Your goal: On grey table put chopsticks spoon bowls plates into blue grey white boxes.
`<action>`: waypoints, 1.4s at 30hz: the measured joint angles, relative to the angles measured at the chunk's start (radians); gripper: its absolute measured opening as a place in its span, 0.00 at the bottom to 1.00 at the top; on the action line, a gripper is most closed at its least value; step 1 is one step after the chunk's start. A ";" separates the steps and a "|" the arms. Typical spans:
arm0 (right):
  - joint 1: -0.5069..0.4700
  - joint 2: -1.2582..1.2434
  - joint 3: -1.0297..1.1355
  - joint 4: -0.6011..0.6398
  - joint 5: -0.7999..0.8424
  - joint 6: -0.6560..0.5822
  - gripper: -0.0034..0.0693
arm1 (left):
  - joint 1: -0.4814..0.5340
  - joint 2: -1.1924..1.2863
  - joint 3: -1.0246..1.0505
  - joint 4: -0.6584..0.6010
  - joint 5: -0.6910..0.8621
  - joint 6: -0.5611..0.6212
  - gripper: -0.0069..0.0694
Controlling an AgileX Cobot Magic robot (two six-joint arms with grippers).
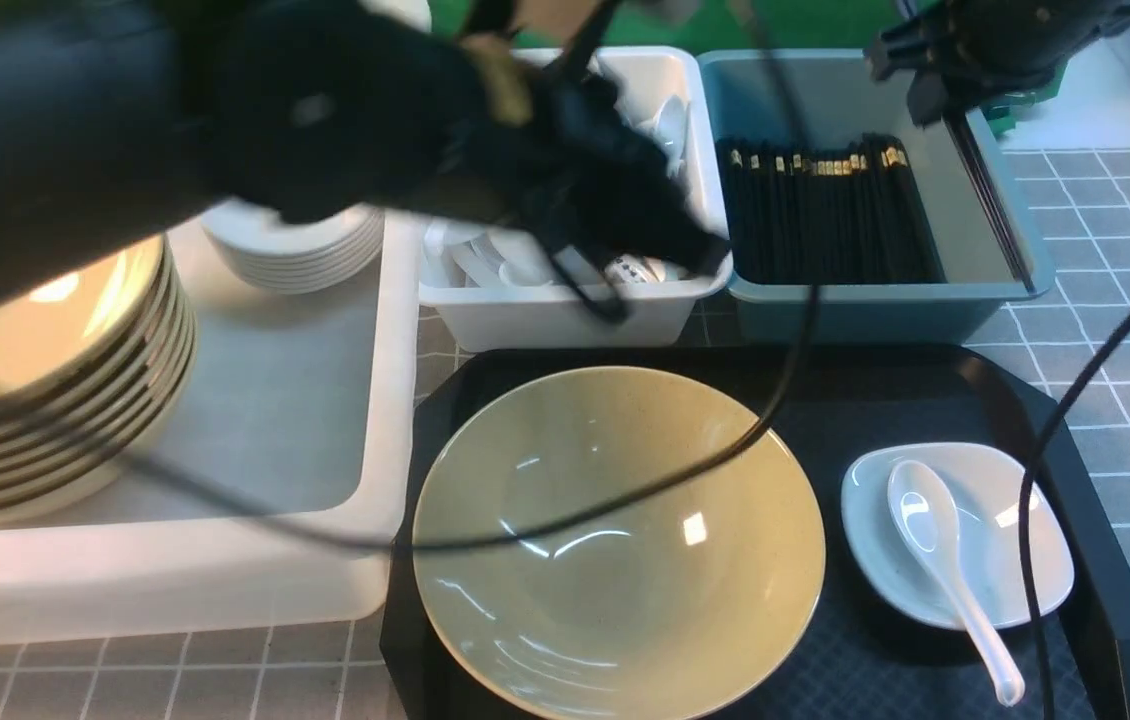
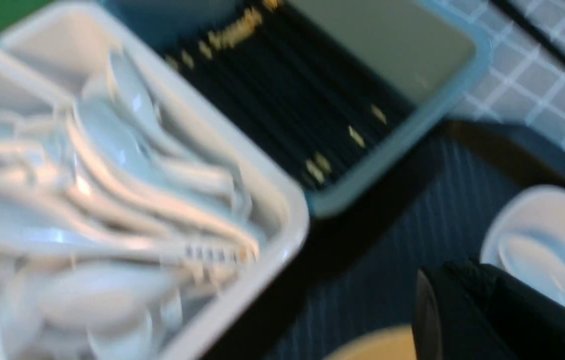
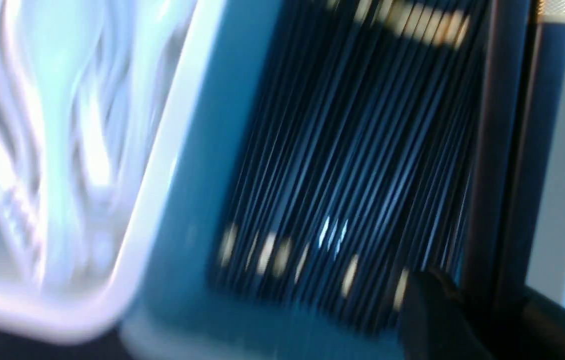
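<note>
My right gripper (image 1: 945, 95) hangs over the far right of the blue box (image 1: 865, 305), shut on a pair of chopsticks (image 1: 990, 200) that slant down along the box's right wall. Close up, the two dark sticks (image 3: 497, 150) run between its jaws (image 3: 482, 300). Several other chopsticks (image 1: 825, 210) lie in that box. My left gripper (image 1: 700, 255) is shut and empty over the front right of the small white box (image 1: 565, 320), which holds spoons (image 2: 112, 165). A yellow bowl (image 1: 615, 540) and a white plate (image 1: 1025, 560) with a spoon (image 1: 920, 510) on it sit on the black tray (image 1: 885, 400).
The large translucent white box (image 1: 275, 400) at left holds a stack of yellow bowls (image 1: 55, 380) and a stack of white plates (image 1: 295, 250). Black cables (image 1: 785, 380) cross over the bowl and tray. Grey gridded table (image 1: 1125, 330) shows at right.
</note>
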 joint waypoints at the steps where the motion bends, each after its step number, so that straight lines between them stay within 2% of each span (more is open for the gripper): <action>1: -0.004 0.017 -0.019 0.006 -0.013 0.000 0.24 | 0.000 0.019 -0.018 0.009 -0.016 0.001 0.08; 6: -0.006 0.119 -0.110 0.026 -0.123 0.011 0.24 | 0.000 0.044 -0.040 0.056 -0.067 0.020 0.08; 13: -0.008 0.291 -0.169 0.030 -0.312 0.039 0.24 | 0.000 0.043 -0.046 0.130 -0.062 0.033 0.08; 19: -0.026 0.374 -0.169 0.029 -0.312 0.078 0.27 | 0.000 0.043 -0.046 0.137 -0.028 0.033 0.08; 21: -0.033 0.387 -0.169 0.028 -0.289 0.087 0.33 | 0.000 0.043 -0.046 0.137 -0.022 0.034 0.08; 22: -0.035 0.387 -0.173 0.028 -0.245 0.088 0.42 | 0.000 0.043 -0.046 0.137 -0.014 0.034 0.08; 24: -0.035 0.387 -0.189 0.028 -0.189 0.088 0.50 | 0.000 0.043 -0.046 0.137 -0.005 0.034 0.08; 25: -0.035 0.386 -0.215 0.028 -0.117 0.079 0.58 | 0.000 0.042 -0.046 0.137 0.010 0.034 0.08; 27: -0.035 0.380 -0.248 0.032 -0.031 0.043 0.64 | 0.000 0.038 -0.046 0.137 0.034 0.034 0.08; 29: -0.032 0.360 -0.310 0.032 0.135 -0.057 0.72 | 0.000 0.020 -0.046 0.136 0.092 0.034 0.08; 32: -0.026 0.321 -0.324 0.035 0.186 -0.109 0.74 | 0.005 -0.013 -0.046 0.126 0.149 0.034 0.08; 35: -0.012 0.184 -0.244 0.043 0.202 -0.143 0.74 | 0.057 -0.097 -0.045 0.077 0.299 0.055 0.08; 36: -0.011 0.175 -0.244 0.043 0.202 -0.144 0.74 | 0.057 -0.102 -0.044 0.077 0.306 0.058 0.08; 39: 0.013 0.008 -0.063 0.043 0.202 -0.162 0.75 | 0.115 -0.181 0.002 0.031 0.381 0.098 0.08; 42: 0.043 -0.169 0.164 0.043 0.205 -0.174 0.75 | 0.128 -0.265 0.095 -0.030 0.378 0.124 0.08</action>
